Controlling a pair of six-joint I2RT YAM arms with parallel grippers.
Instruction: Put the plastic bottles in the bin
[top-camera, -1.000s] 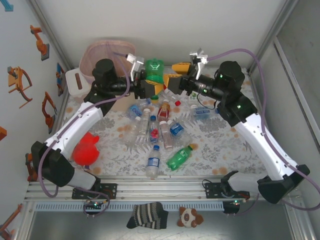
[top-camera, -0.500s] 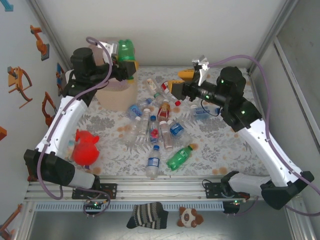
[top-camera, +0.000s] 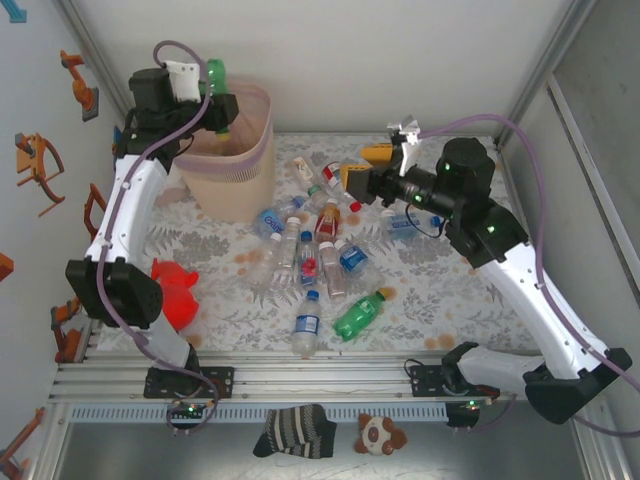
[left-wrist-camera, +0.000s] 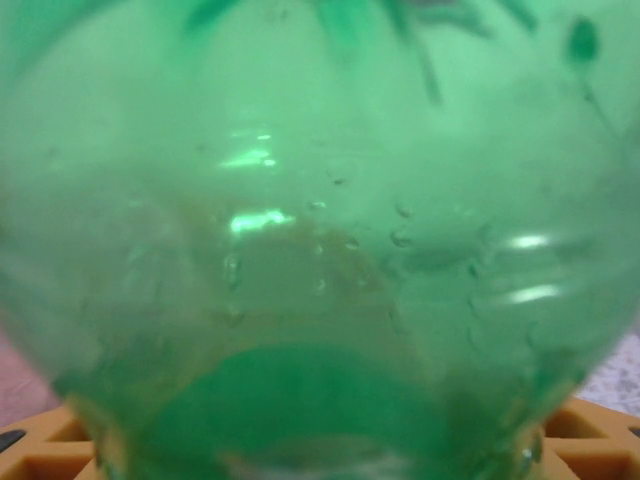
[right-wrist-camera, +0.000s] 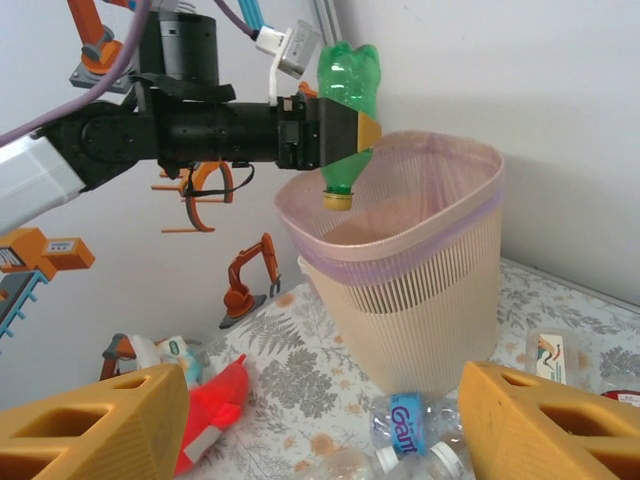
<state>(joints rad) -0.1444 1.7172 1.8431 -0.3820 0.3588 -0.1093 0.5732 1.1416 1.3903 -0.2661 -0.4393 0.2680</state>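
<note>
**Status: first bottle over the bin, pile left to clear**

In the upper left of the top view, we find the left gripper (top-camera: 222, 104) clamped on a green translucent plastic bottle (right-wrist-camera: 348, 82). The bottle hangs cap down above the tall beige ribbed plastic bin (top-camera: 238, 185). A thin pink film bag (right-wrist-camera: 470, 205) folds over the bin's rounded rim. We judge the task barely begun: over a dozen clear, smooth plastic bottles (top-camera: 310, 262) lie clustered at centre frame on the floral-printed table (top-camera: 440, 290). The right gripper (top-camera: 362, 165) stands with its jaws apart, holding nothing.
</note>
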